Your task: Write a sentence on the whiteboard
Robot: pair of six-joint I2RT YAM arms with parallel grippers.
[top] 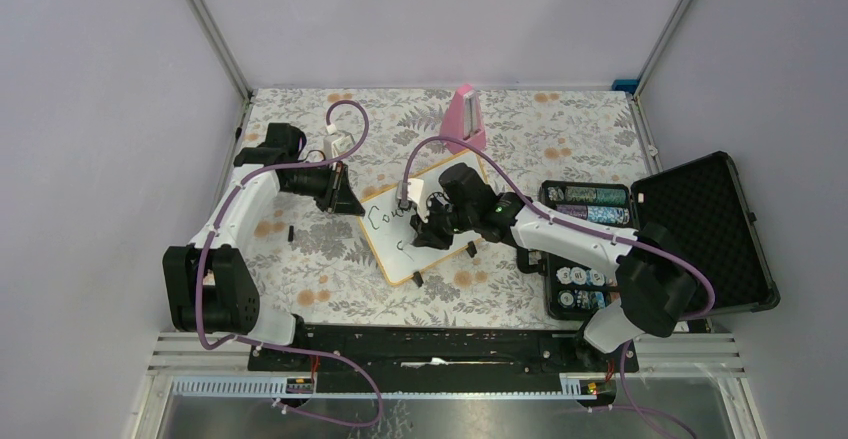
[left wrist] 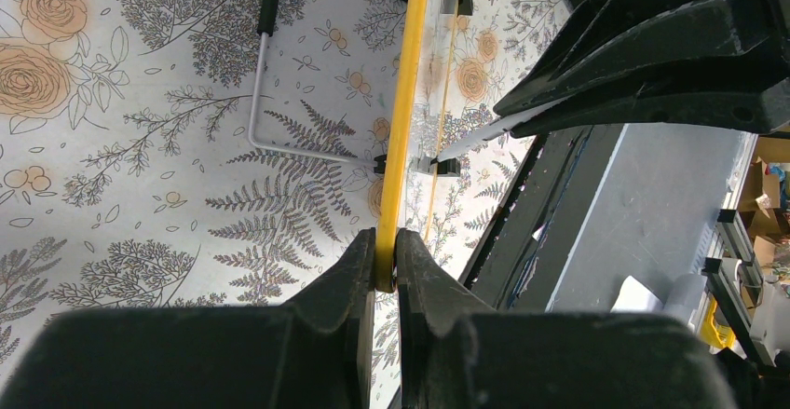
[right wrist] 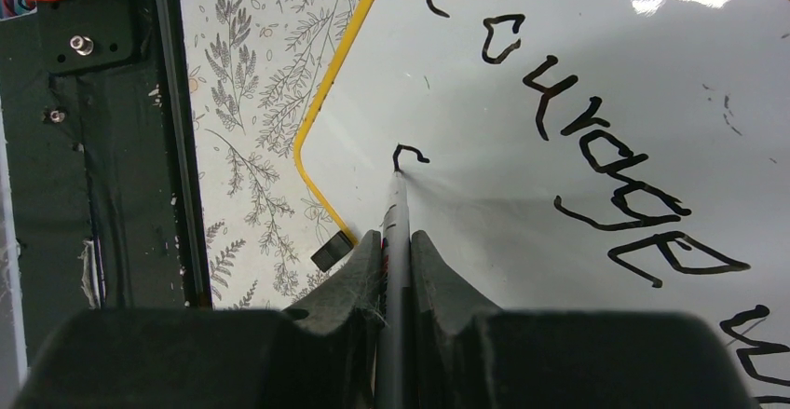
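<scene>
The whiteboard (top: 398, 251) lies tilted on the floral table, its yellow-orange rim (left wrist: 408, 102) seen edge-on in the left wrist view. My left gripper (left wrist: 386, 238) is shut on that rim at the board's left corner (top: 352, 203). My right gripper (right wrist: 398, 238) is shut on a grey marker (right wrist: 399, 206), and hovers over the board's middle (top: 432, 231). The marker's tip touches the white surface (right wrist: 559, 36) at a small fresh stroke (right wrist: 410, 156). The sentence (right wrist: 596, 148) reads "Courage" in black, with another word's start at the lower right edge (right wrist: 756, 327).
An open black case (top: 700, 229) holding poker chips (top: 585, 204) stands right of the board. A pink object (top: 465, 119) stands behind it. A bent white wire (left wrist: 279, 139) stand is behind the board. A black board foot (right wrist: 333, 252) sticks out near the rail (right wrist: 102, 148).
</scene>
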